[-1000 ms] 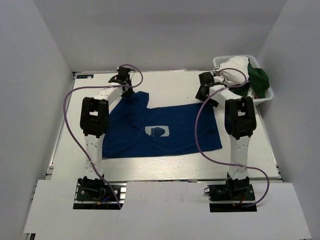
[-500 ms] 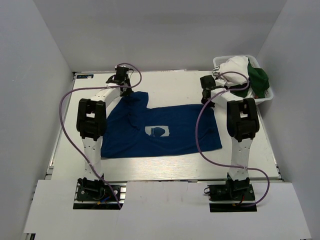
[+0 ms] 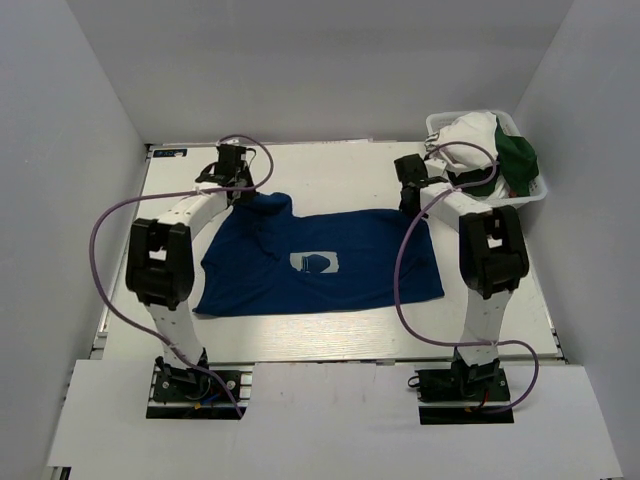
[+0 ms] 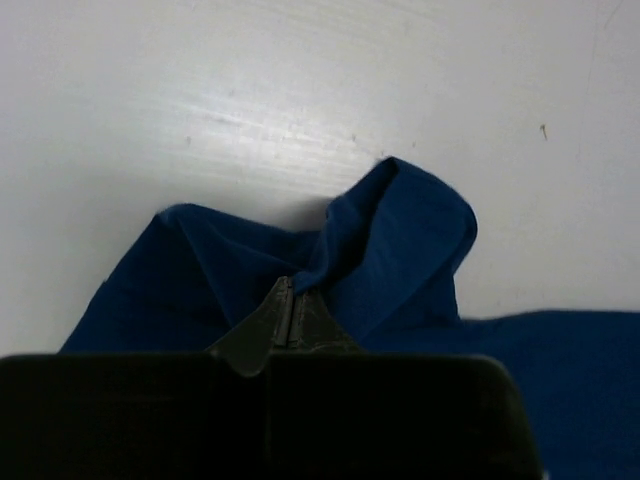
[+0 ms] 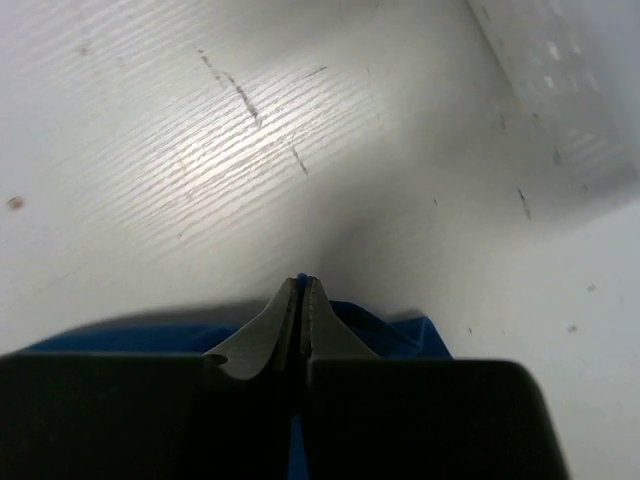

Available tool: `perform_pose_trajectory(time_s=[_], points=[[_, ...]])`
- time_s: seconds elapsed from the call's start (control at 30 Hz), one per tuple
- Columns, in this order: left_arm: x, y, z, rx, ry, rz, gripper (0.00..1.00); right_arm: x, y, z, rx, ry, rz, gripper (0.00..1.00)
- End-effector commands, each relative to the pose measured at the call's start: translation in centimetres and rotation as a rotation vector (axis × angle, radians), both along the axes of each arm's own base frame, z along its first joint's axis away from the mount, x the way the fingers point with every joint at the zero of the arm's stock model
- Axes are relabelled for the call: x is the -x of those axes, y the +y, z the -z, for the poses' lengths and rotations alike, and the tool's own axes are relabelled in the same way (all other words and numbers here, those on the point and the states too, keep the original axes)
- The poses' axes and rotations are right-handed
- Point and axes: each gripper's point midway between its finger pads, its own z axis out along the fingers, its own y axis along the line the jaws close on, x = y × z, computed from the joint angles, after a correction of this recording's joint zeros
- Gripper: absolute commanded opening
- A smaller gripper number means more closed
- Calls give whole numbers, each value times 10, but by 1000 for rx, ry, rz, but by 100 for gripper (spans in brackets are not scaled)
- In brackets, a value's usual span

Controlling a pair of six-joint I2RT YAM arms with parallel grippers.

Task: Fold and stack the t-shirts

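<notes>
A royal blue t-shirt [image 3: 320, 260] with a white square print [image 3: 316, 262] lies spread over the middle of the table. My left gripper [image 3: 237, 190] is shut on its far left corner; in the left wrist view the jaws [image 4: 292, 295] pinch a raised fold of blue cloth [image 4: 400, 240]. Over at the far right corner my right gripper [image 3: 412, 205] is shut on the shirt's edge; blue fabric [image 5: 400, 335] shows between and behind the closed fingertips [image 5: 302, 285]. White t-shirts [image 3: 468, 138] and a dark green one [image 3: 518, 160] lie bunched in the basket.
A white mesh basket [image 3: 530, 197] stands at the table's far right corner, close to the right arm. Bare white tabletop [image 3: 330, 170] runs along the far side. White walls close in the left, right and back.
The right gripper has closed on the shirt's far right corner. The left arm has swung left, drawing the shirt's left side with it.
</notes>
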Motion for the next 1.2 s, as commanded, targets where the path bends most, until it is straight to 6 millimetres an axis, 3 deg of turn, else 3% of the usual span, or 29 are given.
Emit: perform_pose_trajectory(time_s=[0.0, 0.03, 0.2, 0.23, 0.27, 0.37, 0.4, 0.5, 0.7, 0.87, 1.17], points=[[20, 1, -48, 71, -102, -41, 0, -2, 0, -55, 12, -151, -10, 0], [34, 5, -37, 70, -79, -58, 0, 0, 0, -59, 17, -158, -17, 0], [73, 7, -55, 120, -124, -67, 0, 19, -7, -66, 39, -171, -19, 0], [84, 7, -49, 124, -107, -60, 0, 21, -8, -67, 39, -173, -20, 0], [92, 7, -61, 147, -137, -59, 0, 22, -9, -71, 38, -183, -18, 0], [117, 7, -51, 161, -117, -52, 0, 29, -11, -77, 33, -201, -20, 0], [123, 8, -58, 175, -140, -57, 0, 30, -14, -79, 31, -209, -15, 0], [151, 14, -30, 159, -75, -84, 0, 35, -17, -78, 33, -205, -16, 0], [199, 19, 1, 210, 6, -125, 0, 44, -22, -75, 46, -200, -19, 0], [223, 24, 1, 239, 3, -152, 0, 46, -19, -75, 35, -209, -56, 0], [262, 17, 56, 261, 202, -160, 0, 57, -21, -56, 33, -174, -60, 0]])
